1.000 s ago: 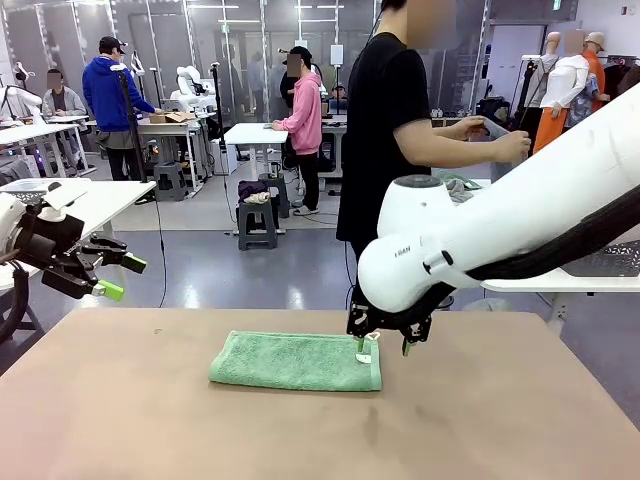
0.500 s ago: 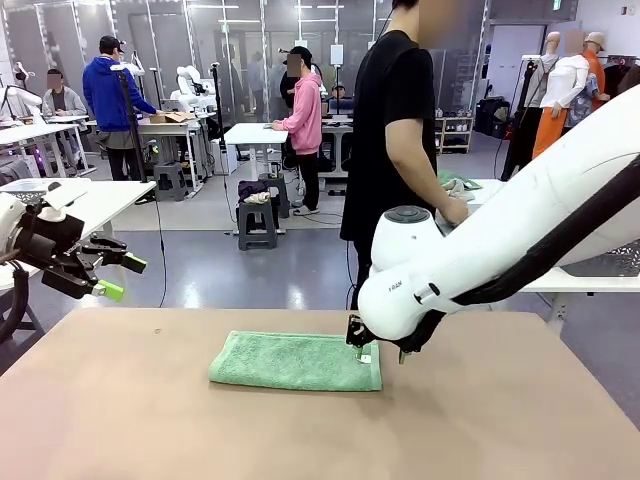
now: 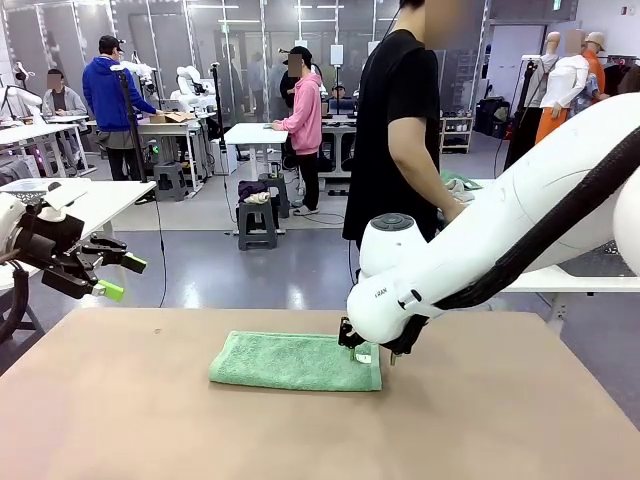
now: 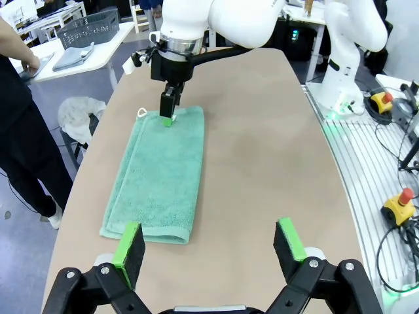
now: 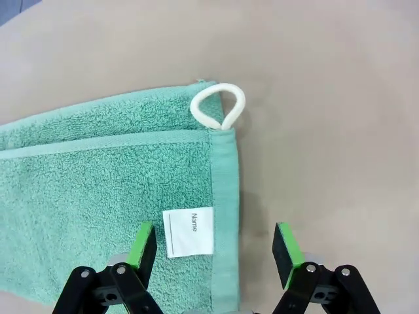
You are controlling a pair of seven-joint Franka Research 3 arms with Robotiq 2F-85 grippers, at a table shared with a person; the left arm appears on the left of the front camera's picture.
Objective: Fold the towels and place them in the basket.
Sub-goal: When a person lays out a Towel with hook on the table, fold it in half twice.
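A mint-green towel, folded lengthwise, lies flat in the middle of the brown table. My right gripper hangs low over its right end, near the far corner. In the right wrist view that gripper is open. Its fingers straddle the hemmed short edge of the towel, beside a white name label, with the white loop just ahead. My left gripper is open and empty, raised off the table's left side. The left wrist view looks down the towel from there. The dark grey basket stands on a white side table.
A person in black stands at the far side of the table, hands at the white side table, where a grey cloth lies. Bare tabletop surrounds the towel. A robot base and emergency-stop buttons stand off the table's edge.
My right arm has swung left and lowered its gripper closer to the towel's right end. The person has turned and lowered both hands to the side table. My left arm has not moved.
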